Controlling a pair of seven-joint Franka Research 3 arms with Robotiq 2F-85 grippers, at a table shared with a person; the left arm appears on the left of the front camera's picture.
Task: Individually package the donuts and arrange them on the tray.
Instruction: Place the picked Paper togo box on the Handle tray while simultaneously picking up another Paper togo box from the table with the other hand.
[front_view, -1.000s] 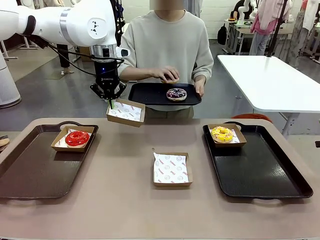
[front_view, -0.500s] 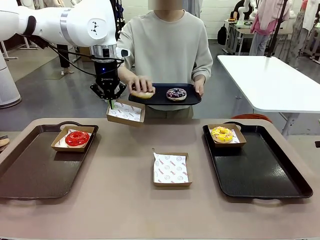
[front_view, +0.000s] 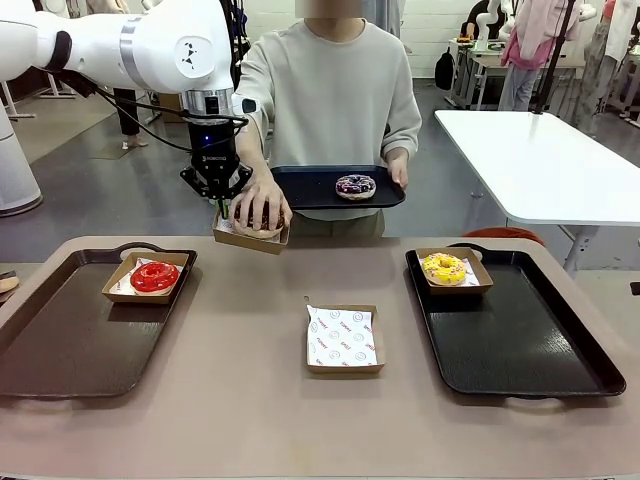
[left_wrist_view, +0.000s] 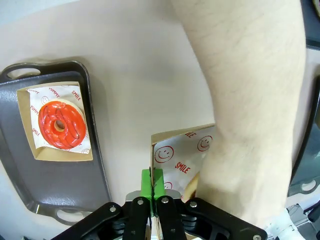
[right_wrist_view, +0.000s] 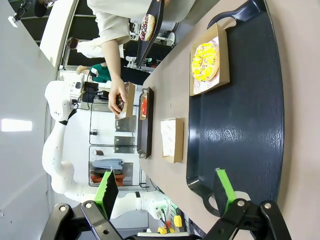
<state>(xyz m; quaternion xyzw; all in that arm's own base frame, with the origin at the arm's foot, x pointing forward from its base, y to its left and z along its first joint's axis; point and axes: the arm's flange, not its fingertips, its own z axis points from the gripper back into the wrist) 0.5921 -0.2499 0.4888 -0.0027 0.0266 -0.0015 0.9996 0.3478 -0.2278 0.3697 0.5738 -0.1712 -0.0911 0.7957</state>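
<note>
My left gripper (front_view: 221, 206) is shut on the left edge of a cardboard box (front_view: 250, 240) and holds it above the table's far side. The person's hand (front_view: 262, 207) presses the chocolate donut (front_view: 256, 229) into that box and covers most of it. In the left wrist view the gripper (left_wrist_view: 152, 192) pinches the box wall (left_wrist_view: 181, 152) beside the person's forearm (left_wrist_view: 250, 100). The purple donut (front_view: 355, 186) lies on the black tray (front_view: 300, 187) the person holds. The red donut (front_view: 154, 277) and yellow donut (front_view: 444, 268) sit boxed. My right gripper (right_wrist_view: 166, 192) is open outside the front view.
The left tray (front_view: 60, 345) carries the boxed red donut at its far end. The right tray (front_view: 520, 340) has the boxed yellow donut at its far left corner. An empty paper-lined box (front_view: 344, 338) sits mid-table. A white table (front_view: 540, 150) stands behind on the right.
The person's hand has carried the chocolate donut from the held tray down into the box in my left gripper. The held tray shifted slightly right. My arms stayed still.
</note>
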